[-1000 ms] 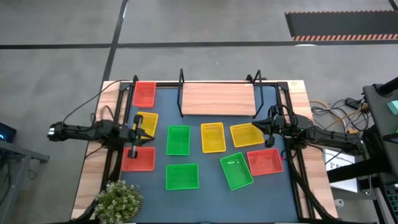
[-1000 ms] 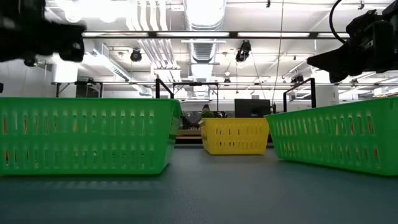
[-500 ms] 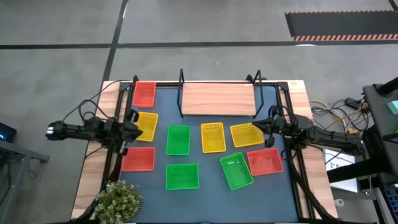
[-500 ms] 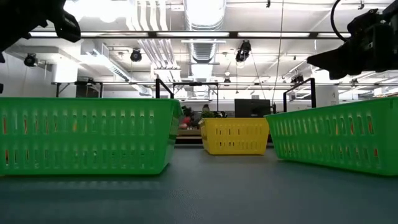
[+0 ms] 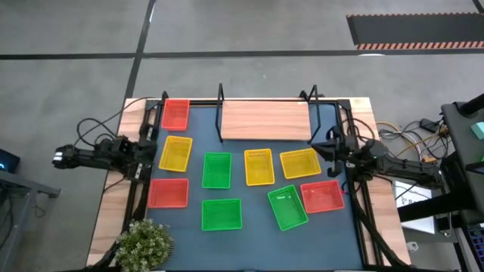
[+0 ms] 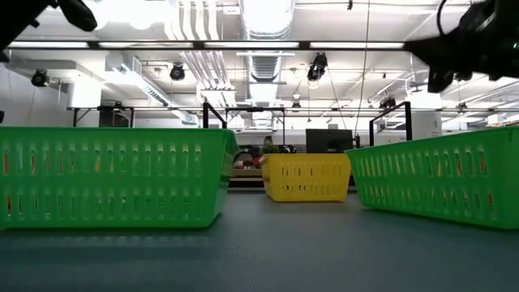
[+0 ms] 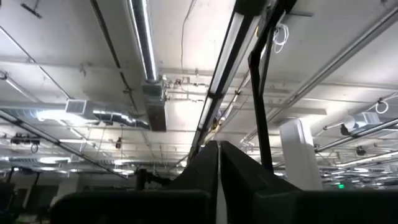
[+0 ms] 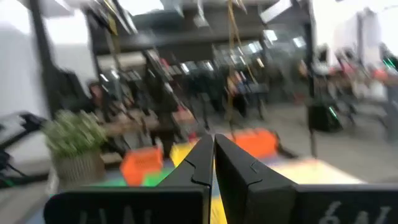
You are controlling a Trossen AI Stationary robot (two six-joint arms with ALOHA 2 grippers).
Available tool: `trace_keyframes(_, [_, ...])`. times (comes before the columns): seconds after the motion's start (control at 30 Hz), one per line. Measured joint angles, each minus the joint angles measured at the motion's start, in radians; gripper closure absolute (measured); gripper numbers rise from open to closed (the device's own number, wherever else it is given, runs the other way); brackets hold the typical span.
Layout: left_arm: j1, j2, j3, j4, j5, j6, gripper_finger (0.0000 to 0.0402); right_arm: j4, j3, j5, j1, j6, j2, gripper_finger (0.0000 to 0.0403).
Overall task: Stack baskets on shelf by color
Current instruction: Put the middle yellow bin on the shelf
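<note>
Nine mesh baskets rest flat on the blue tabletop. Red ones (image 5: 175,114) (image 5: 168,193) (image 5: 322,196), yellow ones (image 5: 175,153) (image 5: 259,167) (image 5: 299,163) and green ones (image 5: 217,170) (image 5: 221,214) (image 5: 288,207) lie scattered. The wooden shelf (image 5: 265,121) stands at the far edge with nothing on it. My left gripper (image 5: 148,153) (image 7: 219,146) is shut, at the left edge beside a yellow basket, pointing up at the ceiling. My right gripper (image 5: 330,148) (image 8: 213,138) is shut, raised near the right edge by a yellow basket.
A potted plant (image 5: 145,242) sits at the near left corner. Black frame rails (image 5: 138,189) (image 5: 357,196) run along both sides of the table. In the low view two green baskets (image 6: 113,174) (image 6: 438,180) stand close, with a yellow one (image 6: 306,177) behind.
My left gripper has drawn back from over the left yellow and red baskets toward the table's left edge, rising and tipping upward. My right gripper has lifted and pulled slightly toward the right edge. No basket has moved.
</note>
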Motion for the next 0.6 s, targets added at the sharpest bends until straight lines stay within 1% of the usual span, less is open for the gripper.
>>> trace_keyframes(0.1, [-0.001,0.086,0.045,-0.009,0.004,0.001,0.0402,0.113,0.000,-0.055,0.000,-0.067,0.000,0.0394])
trace_keyframes(0.17, [-0.001,0.157,0.089,-0.008,-0.001,-0.002,0.0402,0.165,0.000,-0.058,0.000,-0.091,0.000,0.0394])
trace_keyframes(0.4, [-0.001,0.432,0.273,-0.010,-0.015,-0.034,0.0402,0.190,0.000,-0.050,0.000,-0.175,0.006,0.0394])
trace_keyframes(0.6, [-0.001,0.702,0.421,-0.017,-0.015,-0.076,0.0402,0.283,0.000,-0.051,0.000,-0.201,0.006,0.0394])
